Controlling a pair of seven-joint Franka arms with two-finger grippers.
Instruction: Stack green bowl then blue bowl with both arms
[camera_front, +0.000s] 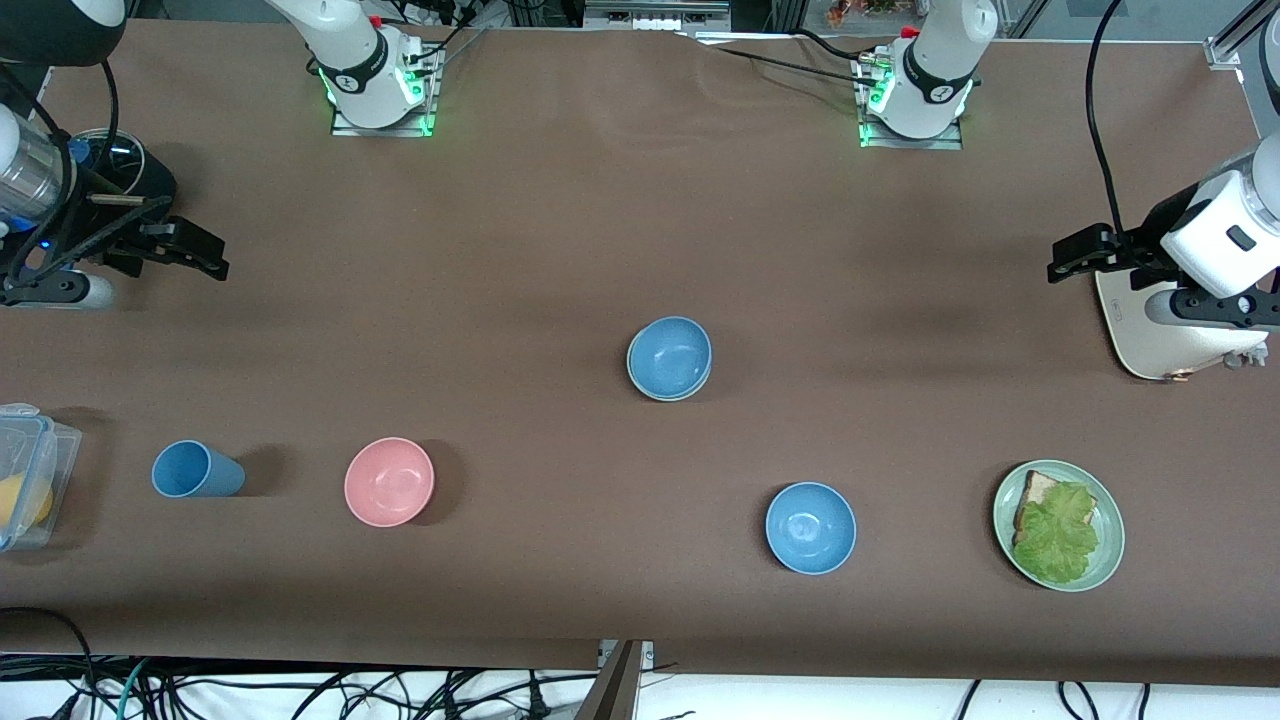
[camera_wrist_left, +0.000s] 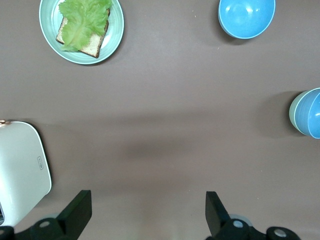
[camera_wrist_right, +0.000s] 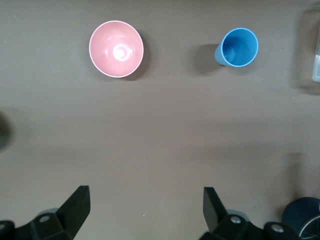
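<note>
At mid-surface the blue bowl (camera_front: 669, 357) is sitting nested in the green bowl (camera_front: 633, 375) (looks done); left gripper (camera_front: 1068, 256) and right gripper (camera_front: 190, 250) are hanging jaws apart, best kept clear.

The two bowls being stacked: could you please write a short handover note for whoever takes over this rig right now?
Left gripper: open, empty, waiting over the left arm's end of the table.
Right gripper: open, empty, waiting over the right arm's end.
Blue bowl sits nested in the green bowl mid-table; only the green rim shows around it.
Done: stack appears complete.
Left: apparently nothing. A second blue bowl, nearer the front camera, stands alone.
</note>
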